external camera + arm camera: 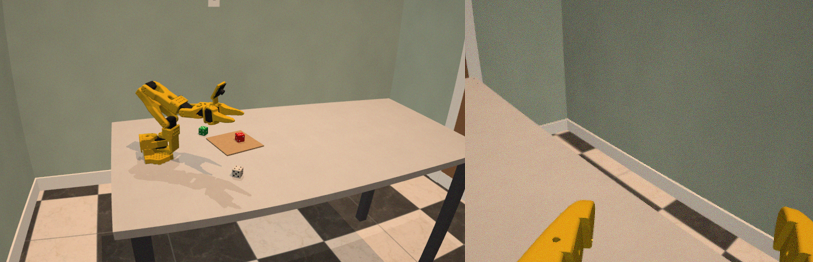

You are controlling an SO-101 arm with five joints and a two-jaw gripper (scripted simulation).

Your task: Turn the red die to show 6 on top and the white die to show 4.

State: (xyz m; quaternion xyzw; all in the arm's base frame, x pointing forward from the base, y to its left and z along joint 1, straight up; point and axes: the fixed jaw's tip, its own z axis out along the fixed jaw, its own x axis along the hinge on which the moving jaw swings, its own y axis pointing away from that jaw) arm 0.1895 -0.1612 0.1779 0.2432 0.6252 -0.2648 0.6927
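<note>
The red die (239, 137) lies on the brown mat (224, 144) near its back part. The white die (237, 171) lies on the bare table in front of the mat, off it, its top face showing several black pips. The green die (203, 130) lies on the table just behind the mat's left corner. My gripper (238, 116) (684, 249) is open and empty. It is held level in the air, high above the table in front of the mat, pointing right. The wrist view shows only the two yellow fingers, table, wall and floor; no die is in it.
The arm's yellow base (157, 148) stands on the table left of the mat. The table's front edge (260, 214) runs a little in front of the white die. The table (341, 139) stretches far to the right.
</note>
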